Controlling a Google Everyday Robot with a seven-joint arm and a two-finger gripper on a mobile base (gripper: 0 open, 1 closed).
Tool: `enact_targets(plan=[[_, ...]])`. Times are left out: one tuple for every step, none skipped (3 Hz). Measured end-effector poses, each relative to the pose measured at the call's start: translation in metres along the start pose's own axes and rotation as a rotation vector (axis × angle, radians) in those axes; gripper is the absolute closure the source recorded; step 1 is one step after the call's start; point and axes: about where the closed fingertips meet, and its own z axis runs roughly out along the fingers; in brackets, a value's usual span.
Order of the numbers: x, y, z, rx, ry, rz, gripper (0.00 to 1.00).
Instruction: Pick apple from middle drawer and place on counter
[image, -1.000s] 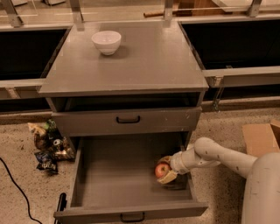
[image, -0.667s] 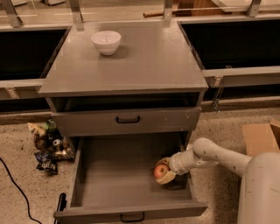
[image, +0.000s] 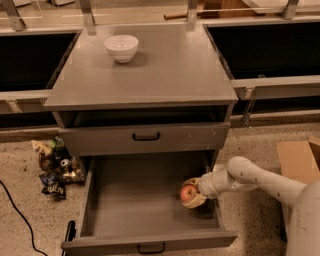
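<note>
Right side of middle drawer: the apple (image: 189, 192) sits here, near the right wall and about midway front to back, red with a yellowish patch.
Gripper: the gripper (image: 190, 194) is down inside the drawer, its tan fingers (image: 196, 202) closed around the apple, one above and one below it in the camera view.
Apple contact with floor: cannot tell whether it rests on the drawer floor or is just off it.
Arm: the white arm (image: 260, 180) comes in from the right, over the drawer's right wall.
Change vs 1.0 s ago: the gripper has closed on the apple; apple and gripper are in nearly the same spot, perhaps a touch higher in the frame.
Middle drawer: the middle drawer (image: 140, 200) is pulled fully out, as before.
Counter: the counter (image: 165, 75) holds only a white bowl (image: 121, 47) at its back left, unmoved.
Upper drawer front: upper drawer front (image: 145, 145) is closed.
Floor left: snack packets (image: 56, 167) and a black cable (image: 15, 210), unchanged.
Floor right: cardboard box (image: 297, 160).
</note>
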Motion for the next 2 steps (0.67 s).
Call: enact_targets(plan=[[-0.018, 0.002, -0.04, 0.06, -0.025, -0.076, 1.0], [-0.03, 0.003, -0.067, 0.099, -0.056, -0.129, 1.0]])
